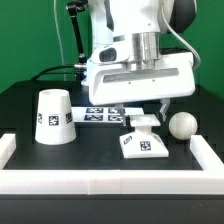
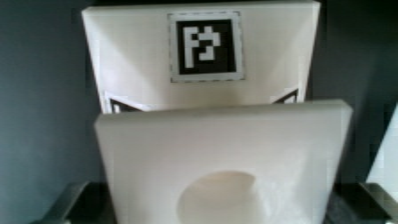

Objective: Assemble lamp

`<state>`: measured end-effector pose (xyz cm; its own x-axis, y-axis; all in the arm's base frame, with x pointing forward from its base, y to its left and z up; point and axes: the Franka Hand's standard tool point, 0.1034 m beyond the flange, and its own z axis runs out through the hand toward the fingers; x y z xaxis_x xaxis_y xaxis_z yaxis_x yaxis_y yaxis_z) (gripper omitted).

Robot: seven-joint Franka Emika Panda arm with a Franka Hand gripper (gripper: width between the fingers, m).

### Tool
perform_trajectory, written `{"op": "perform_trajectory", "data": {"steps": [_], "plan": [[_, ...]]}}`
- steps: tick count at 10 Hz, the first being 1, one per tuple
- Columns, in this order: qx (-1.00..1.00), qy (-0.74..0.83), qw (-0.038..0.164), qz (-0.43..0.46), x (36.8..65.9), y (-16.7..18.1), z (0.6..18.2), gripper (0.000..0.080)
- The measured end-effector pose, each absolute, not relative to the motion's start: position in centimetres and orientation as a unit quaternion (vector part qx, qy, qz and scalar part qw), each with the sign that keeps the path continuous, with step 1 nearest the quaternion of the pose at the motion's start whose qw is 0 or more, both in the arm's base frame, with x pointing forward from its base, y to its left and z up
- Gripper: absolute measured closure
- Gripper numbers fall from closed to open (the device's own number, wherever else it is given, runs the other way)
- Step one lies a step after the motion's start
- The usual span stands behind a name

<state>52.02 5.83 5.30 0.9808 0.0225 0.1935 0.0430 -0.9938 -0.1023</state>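
Gripper (image 1: 148,108) low over base (image 1: 140,142), fingers spread; bulb (image 1: 182,125) just beside, shade (image 1: 53,117) well apart, rail (image 1: 110,181) near

Your arm (image 1: 125,20) wears smooth white shells, with black showing at the joints. A thin white cable (image 1: 72,40) runs alongside it. Just above the hand sits a silver-grey cylinder (image 1: 140,47). The gripper (image 1: 143,103) is a wide, white, round-cornered box with slim fingers (image 1: 163,104) beneath.
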Motion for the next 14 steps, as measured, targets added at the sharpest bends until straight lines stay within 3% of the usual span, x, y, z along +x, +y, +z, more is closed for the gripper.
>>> {"op": "perform_trajectory", "data": {"steps": [8, 12, 13, 14], "plan": [[-0.986, -0.002, 0.076, -0.15, 61.0, 9.9, 5.2, 0.0263], [-0.985, 0.009, 0.079, -0.151, 61.8, 10.2, 5.3, 0.0263], [-0.985, 0.009, 0.079, -0.151, 61.8, 10.2, 5.3, 0.0138], [-0.985, 0.009, 0.079, -0.151, 61.8, 10.2, 5.3, 0.0138]]}}
